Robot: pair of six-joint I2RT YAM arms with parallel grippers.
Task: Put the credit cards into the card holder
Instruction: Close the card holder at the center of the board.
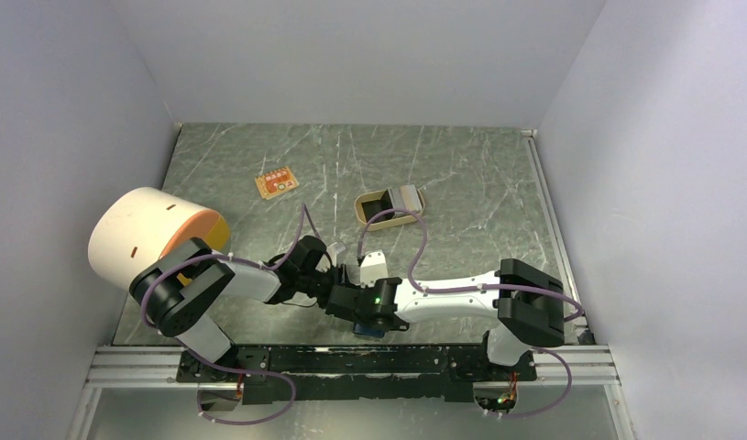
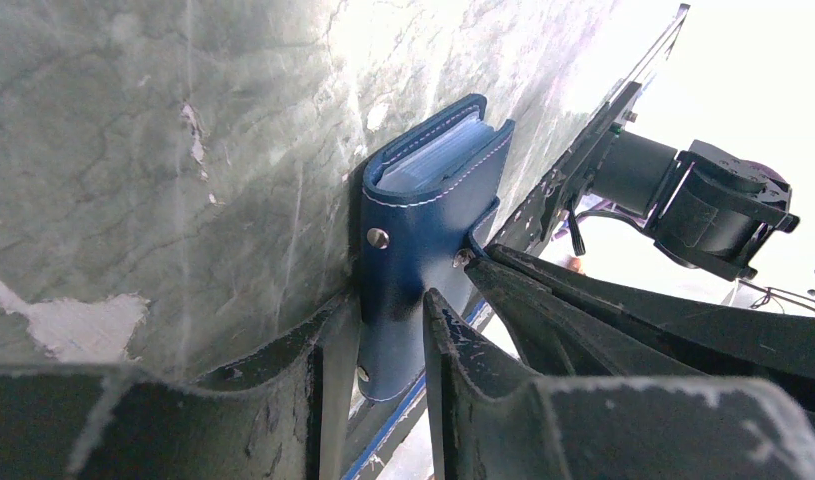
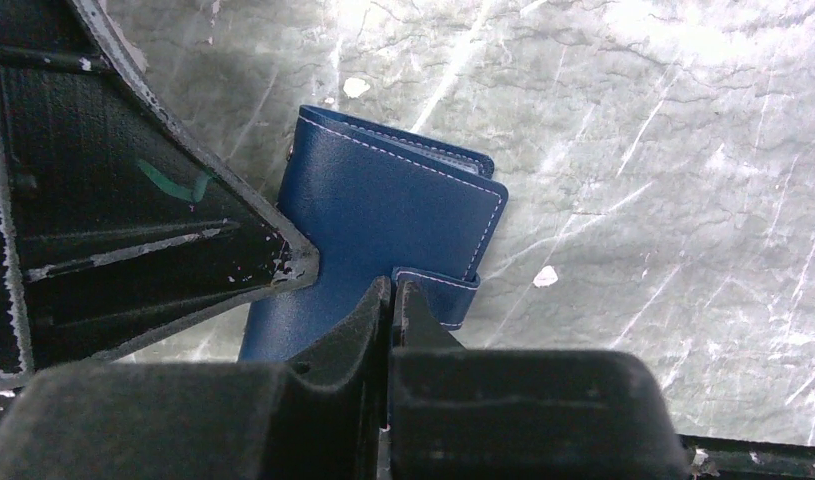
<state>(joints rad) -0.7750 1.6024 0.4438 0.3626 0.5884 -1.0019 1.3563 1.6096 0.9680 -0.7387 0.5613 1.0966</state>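
Near table (image 1: 461, 165) edge: my left gripper (image 2: 383, 310) clamps the card holder (image 2: 433, 190), its long axis running straight out from the jaws. My right gripper (image 3: 391, 290), closed tight, meets the clasp strap (image 3: 441, 292); pinched or not, I cannot tell.

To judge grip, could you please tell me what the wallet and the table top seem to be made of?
The wallet looks like navy leather or imitation leather: fine grain, pale edge stitching, metal snap studs. The table top looks like grey-green marble or a marble-print sheet: white veins, glossy reflections, chipped white patches.
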